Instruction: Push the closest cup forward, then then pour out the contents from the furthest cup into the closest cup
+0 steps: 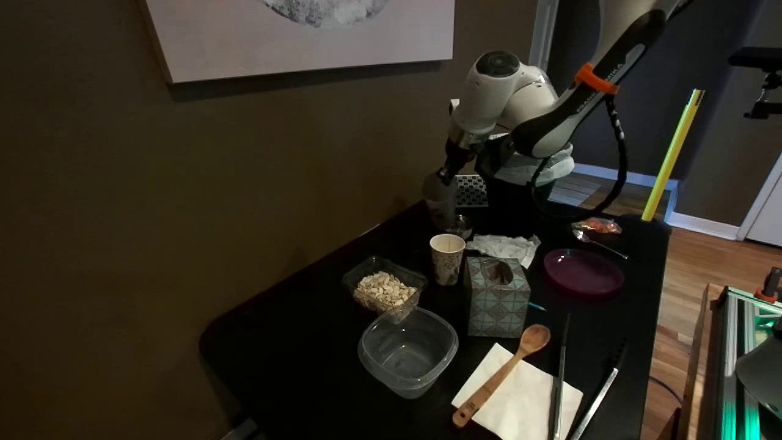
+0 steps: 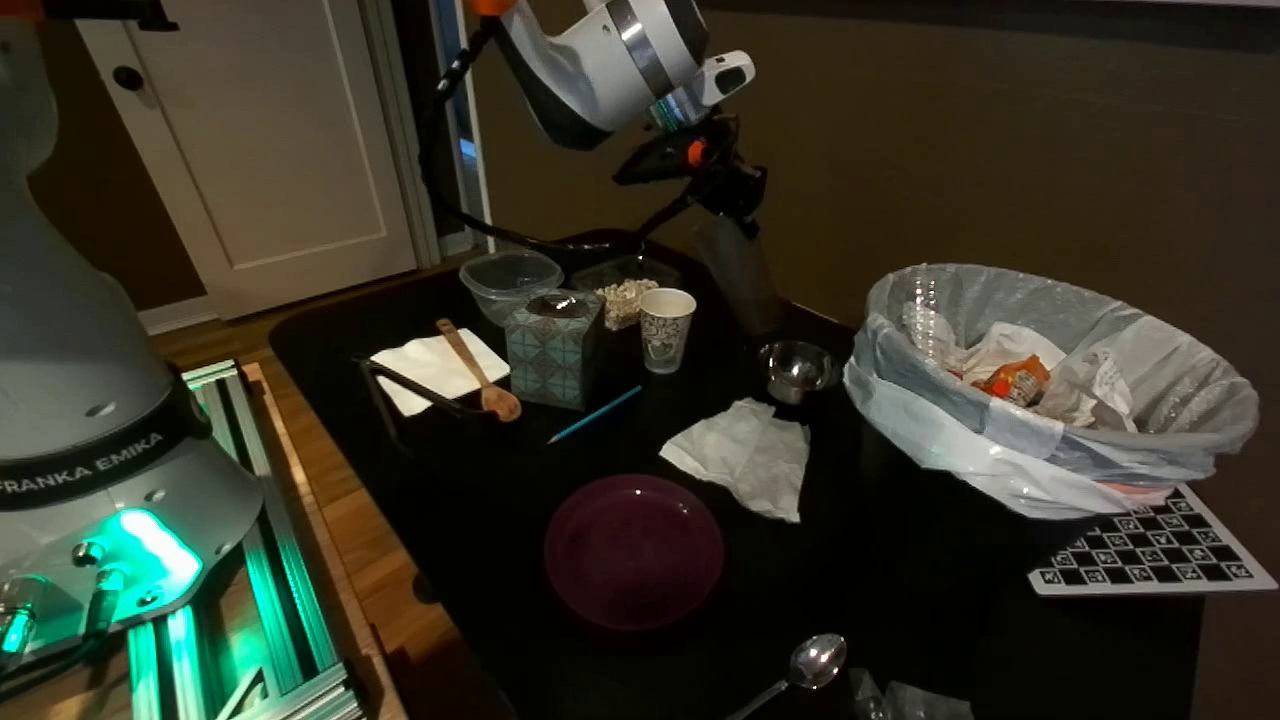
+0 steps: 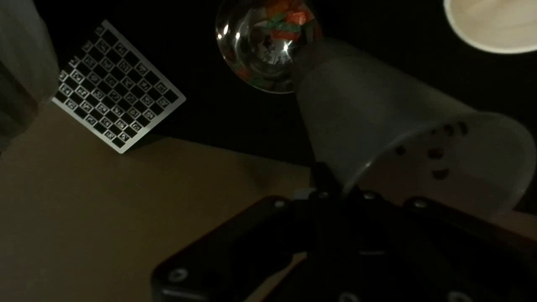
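Pour step judged in hand, tipping already over, cup being put back: dark bits (image 3: 436, 153) can be seen inside the frosted translucent plastic cup (image 3: 365, 100), which is held tilted. Its rim is pinched between the jaws of the black gripper (image 3: 340, 188). Whether the push is done can't be told. Presumed target: white patterned paper cup (image 2: 667, 332), upright, near but apart. Next: held cup to be set down, then let go. Small shiny round bowl (image 2: 797, 372) by the held cup and blue-grey patterned tissue box (image 1: 498, 302) beside the target are to be avoided.
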Robot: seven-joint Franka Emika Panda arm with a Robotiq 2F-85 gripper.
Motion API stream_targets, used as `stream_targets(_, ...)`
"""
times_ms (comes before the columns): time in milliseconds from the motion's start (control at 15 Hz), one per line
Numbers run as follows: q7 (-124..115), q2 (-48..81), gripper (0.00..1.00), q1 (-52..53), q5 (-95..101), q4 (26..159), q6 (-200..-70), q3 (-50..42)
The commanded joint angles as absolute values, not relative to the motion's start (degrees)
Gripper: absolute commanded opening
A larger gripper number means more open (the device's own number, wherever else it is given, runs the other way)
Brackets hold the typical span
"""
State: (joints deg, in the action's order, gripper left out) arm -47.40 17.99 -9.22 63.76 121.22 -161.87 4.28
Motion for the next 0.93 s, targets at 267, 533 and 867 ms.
stream_targets(267,-35.07,23.15,0.01,-15.48,43.1,117.83,-164.26,10.24)
stream_targets(533,-27.09,25.73,0.01,-13.85,28.54,115.87,-164.98,8.92)
stream_targets(867,-13.44,28.35,0.01,-11.69,7.79,113.11,-163.55,7.55)
